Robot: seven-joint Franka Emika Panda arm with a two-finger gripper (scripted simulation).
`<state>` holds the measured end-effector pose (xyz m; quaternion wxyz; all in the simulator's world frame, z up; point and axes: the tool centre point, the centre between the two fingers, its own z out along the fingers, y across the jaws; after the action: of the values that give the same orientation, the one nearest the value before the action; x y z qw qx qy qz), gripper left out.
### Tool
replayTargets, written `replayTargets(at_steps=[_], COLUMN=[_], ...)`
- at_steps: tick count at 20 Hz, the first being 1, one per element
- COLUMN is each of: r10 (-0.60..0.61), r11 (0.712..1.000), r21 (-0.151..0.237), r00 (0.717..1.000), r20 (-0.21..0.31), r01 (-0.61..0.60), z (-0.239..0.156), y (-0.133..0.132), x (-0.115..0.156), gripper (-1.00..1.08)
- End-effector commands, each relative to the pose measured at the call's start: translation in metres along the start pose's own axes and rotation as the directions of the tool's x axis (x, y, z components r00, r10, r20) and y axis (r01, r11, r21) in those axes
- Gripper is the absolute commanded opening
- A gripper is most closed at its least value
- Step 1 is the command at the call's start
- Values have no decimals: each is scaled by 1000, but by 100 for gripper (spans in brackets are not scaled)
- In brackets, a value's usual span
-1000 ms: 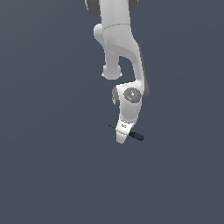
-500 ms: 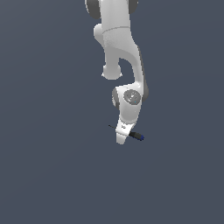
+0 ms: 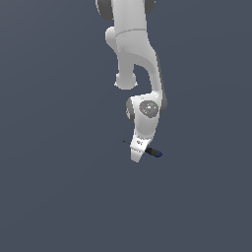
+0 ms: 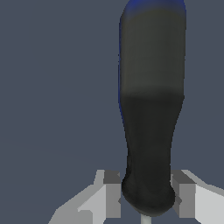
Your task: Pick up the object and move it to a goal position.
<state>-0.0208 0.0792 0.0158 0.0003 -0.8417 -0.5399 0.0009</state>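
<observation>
White two-finger gripper (image 3: pixel 137 156) pointing down, fingers (image 4: pixel 111 192) pinching the handle's lower end | small black-handled, blue-ended screwdriver (image 4: pixel 151 113) with thin dark shaft held crosswise between the fingers | blue end toward exterior view's right | plain grey floor (image 3: pixel 59 187) beneath.

In the exterior view the tool (image 3: pixel 139 153) covers the middle of the screwdriver (image 3: pixel 153 152), and its fingertips cannot be told apart; the thin shaft is barely visible. In the wrist view the picture's edges cut off the handle's blue end and the shaft; the finger pads (image 4: pixel 112 192) and parts of the light fingers behind them show.
</observation>
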Motion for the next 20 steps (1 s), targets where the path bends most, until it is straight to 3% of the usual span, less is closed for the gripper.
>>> replayTargets(at_steps=[1,10,20], r10=[0,-1,-3], r11=[1000,1000,1000], r21=[-1,-2,-2], r00=[1000,1000,1000], r20=[-1,1,1], r01=[0,1,3], z=[-6,-55,-158], y=[0,-9,-27], x=[0,1,3], gripper=[-100,-100,-100])
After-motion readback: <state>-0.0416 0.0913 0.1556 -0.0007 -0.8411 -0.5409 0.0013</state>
